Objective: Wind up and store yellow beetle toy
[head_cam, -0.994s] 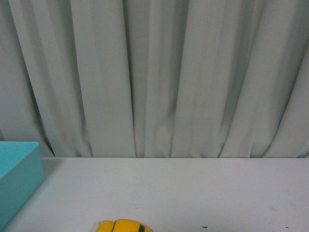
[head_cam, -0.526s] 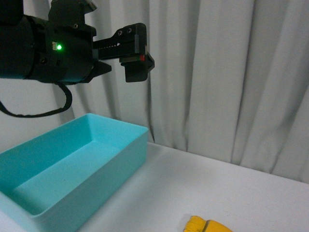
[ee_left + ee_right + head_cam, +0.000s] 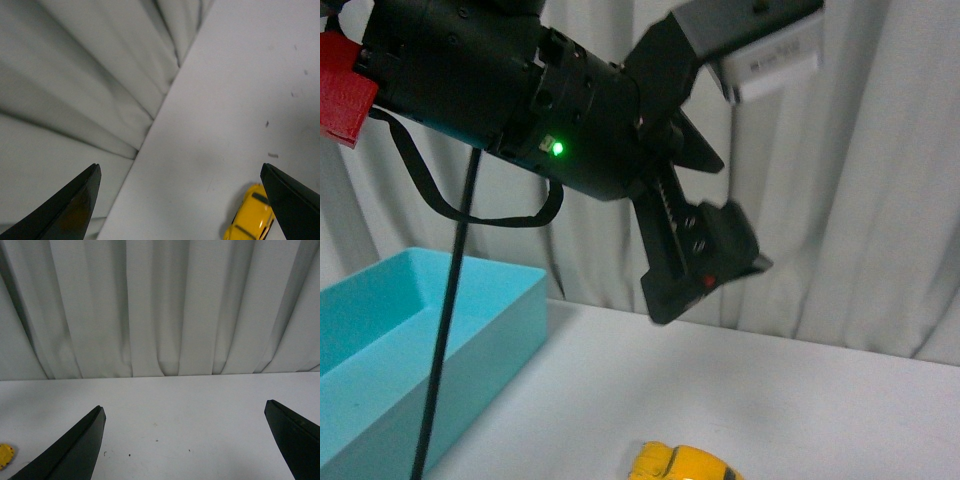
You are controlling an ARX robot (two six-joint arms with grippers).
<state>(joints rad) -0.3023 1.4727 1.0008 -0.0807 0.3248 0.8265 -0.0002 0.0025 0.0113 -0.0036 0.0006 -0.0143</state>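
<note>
Left claw hangs in the air with its two fingers spread wide and nothing between them. It is above the table and well clear of the yellow toy car. The car sits on the white table, right at the near edge of the front view, so only its rounded roof and a dark window strip show. From the left wrist camera the car is seen from above, resting on the bare tabletop. It lies below the open left claw and nearer to one dark finger than to the other, touching neither.

Right claw is also spread open and holds nothing. Its camera catches only a sliver of the car at the frame's edge, well apart from the fingers. The right claw does not appear in the front view.

Left of the car in the front view, apart from it, stands a blue box with its top open; what can be seen of its inside is bare. A black cable hangs down in front of the box from the left arm. The arm's dark body shows a small green light and a red part at its far end. A few dark specks mark the tabletop. A pale, pleated curtain hangs behind the table.
</note>
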